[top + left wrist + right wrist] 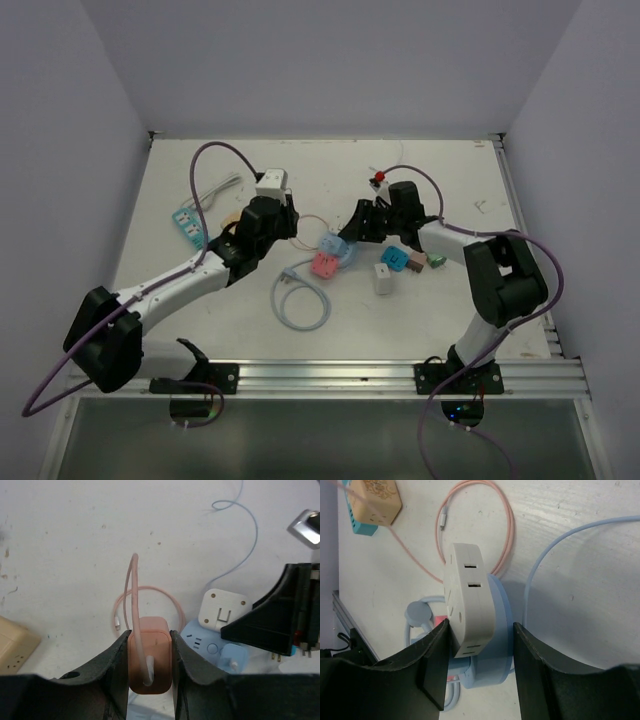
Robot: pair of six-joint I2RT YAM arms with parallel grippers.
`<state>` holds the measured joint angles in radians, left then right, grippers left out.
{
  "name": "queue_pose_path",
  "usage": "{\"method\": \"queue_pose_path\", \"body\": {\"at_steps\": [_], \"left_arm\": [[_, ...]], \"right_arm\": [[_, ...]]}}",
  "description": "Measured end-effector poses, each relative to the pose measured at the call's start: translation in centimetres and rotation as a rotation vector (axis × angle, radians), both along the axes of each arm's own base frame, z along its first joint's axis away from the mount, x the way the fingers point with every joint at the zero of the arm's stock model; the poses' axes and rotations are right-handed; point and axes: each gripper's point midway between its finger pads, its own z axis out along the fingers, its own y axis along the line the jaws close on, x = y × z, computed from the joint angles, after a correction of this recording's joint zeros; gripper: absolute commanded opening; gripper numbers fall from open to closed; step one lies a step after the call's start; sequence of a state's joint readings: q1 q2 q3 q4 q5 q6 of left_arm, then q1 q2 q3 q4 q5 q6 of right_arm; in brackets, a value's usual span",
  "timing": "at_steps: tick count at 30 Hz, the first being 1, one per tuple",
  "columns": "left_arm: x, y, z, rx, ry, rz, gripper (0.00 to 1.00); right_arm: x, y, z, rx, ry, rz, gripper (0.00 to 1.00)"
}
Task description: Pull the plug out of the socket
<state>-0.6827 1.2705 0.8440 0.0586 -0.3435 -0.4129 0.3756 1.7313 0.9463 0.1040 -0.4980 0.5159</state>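
Observation:
My left gripper [149,647] is shut on a pink plug [150,655], and its pink cable [131,587] loops over the table ahead. The plug sits apart from the light blue socket [200,641], which lies just to its right with a white adapter [223,608] on it. In the right wrist view my right gripper [479,647] is closed on the blue socket [500,630]. Its left finger touches the white adapter [470,595] and its right finger presses against the socket. In the top view the left gripper [283,226] and the right gripper [352,228] face each other across the socket [336,247].
A pink block [325,265], a coiled blue cable [300,300], a white cube [383,278] and teal adapters [393,258] lie near the socket. A teal power strip [188,224] and a beige cube [372,497] lie to the left. A white block [271,183] is mounted on the left gripper.

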Motion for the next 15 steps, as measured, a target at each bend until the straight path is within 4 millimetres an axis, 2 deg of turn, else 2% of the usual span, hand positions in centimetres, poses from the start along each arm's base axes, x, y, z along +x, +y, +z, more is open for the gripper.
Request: {"method": "queue_pose_path", "body": {"at_steps": [6,9,10,12,13,15], "left_arm": [[1.9,1.2,-6.9,0.020,0.179,0.044,0.12],[2.0,1.4,-9.5,0.025,0.246,0.046,0.22],[1.9,1.2,-10.2,0.026,0.265,0.039,0.29],[1.6,0.9,-11.2,0.024,0.294,0.024,0.38],[1.5,0.8,-11.5,0.024,0.302,0.018,0.46],[1.3,0.6,-11.7,0.015,0.311,0.009,0.56]], "right_arm": [[-0.3,0.2,0.8,0.041,-0.033,0.027,0.00],[-0.1,0.4,1.2,0.052,-0.052,0.032,0.00],[-0.1,0.4,1.3,0.054,-0.055,0.034,0.00],[0.0,0.5,1.3,0.057,-0.060,0.035,0.00],[0.0,0.5,1.3,0.057,-0.060,0.035,0.00],[0.0,0.4,1.3,0.054,-0.062,0.036,0.00]]}}
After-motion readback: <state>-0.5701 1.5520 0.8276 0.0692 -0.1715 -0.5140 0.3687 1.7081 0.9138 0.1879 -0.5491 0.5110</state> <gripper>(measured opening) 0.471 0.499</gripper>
